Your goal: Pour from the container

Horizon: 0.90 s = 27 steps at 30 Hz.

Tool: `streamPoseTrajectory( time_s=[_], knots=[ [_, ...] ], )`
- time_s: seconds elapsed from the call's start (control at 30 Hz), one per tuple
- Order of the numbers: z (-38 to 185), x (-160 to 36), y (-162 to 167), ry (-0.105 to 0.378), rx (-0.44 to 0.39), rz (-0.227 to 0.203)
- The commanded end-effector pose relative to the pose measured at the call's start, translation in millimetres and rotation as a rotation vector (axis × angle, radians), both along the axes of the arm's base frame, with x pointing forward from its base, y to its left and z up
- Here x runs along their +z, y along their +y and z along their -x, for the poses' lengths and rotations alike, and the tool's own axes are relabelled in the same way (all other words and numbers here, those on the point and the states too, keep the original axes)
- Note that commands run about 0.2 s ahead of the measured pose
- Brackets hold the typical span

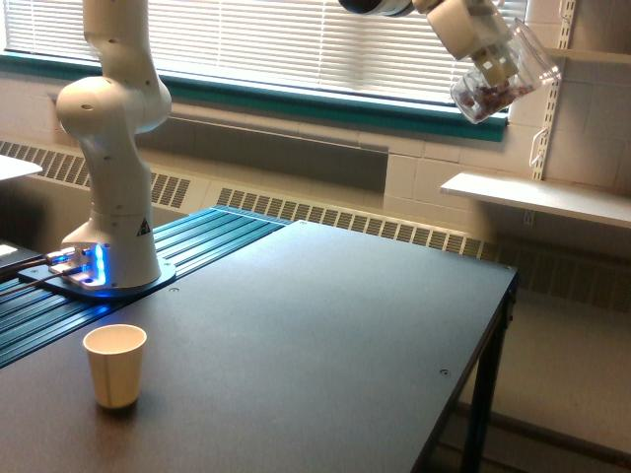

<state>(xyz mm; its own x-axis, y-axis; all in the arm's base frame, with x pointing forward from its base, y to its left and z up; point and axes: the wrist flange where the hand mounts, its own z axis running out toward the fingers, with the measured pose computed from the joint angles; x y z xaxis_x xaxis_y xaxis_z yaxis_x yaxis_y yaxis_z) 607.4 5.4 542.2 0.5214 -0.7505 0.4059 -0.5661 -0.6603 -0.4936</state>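
High at the exterior view's upper right, my gripper [490, 61] is shut on the container [508, 77], a clear plastic cup held far above the table. The cup is tilted, its open end up and to the right, its base lower left. Small reddish-brown pieces [485, 98] lie heaped at that low end. A beige finger [471, 28] crosses the cup's side and hides part of it.
A beige paper cup [114, 366] stands upright near the dark table's [325, 335] front left. The arm's white base [108, 246] with blue lights sits at the left on a ribbed teal strip. A white shelf [537, 195] juts from the wall at the right.
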Motion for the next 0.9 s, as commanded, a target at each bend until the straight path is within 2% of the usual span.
streamPoseTrajectory(
  time_s=[0.03, 0.07, 0.17, 0.23, 0.33, 0.47, 0.53, 0.6, 0.7, 0.77, 0.9],
  knots=[
    [13.4, -6.4, -123.1, 0.011, -0.223, -0.011],
    [15.4, -3.7, -129.4, 0.001, -0.232, -0.030],
    [23.3, -3.1, -154.6, 0.009, -0.277, -0.009],
    [32.7, -6.1, -179.2, 0.032, -0.336, -0.025],
    [54.2, -8.0, -224.7, 0.016, -0.451, -0.108],
    [92.3, -19.2, -278.1, 0.038, -0.605, -0.155],
    [102.8, -25.5, -280.0, 0.057, -0.622, -0.162],
    [113.1, -29.6, -277.3, 0.058, -0.637, -0.189],
    [125.5, -41.5, -270.5, 0.099, -0.630, -0.165],
    [135.3, -48.5, -268.7, 0.113, -0.650, -0.195],
    [153.2, -65.0, -268.2, 0.154, -0.681, -0.215]
  ],
)
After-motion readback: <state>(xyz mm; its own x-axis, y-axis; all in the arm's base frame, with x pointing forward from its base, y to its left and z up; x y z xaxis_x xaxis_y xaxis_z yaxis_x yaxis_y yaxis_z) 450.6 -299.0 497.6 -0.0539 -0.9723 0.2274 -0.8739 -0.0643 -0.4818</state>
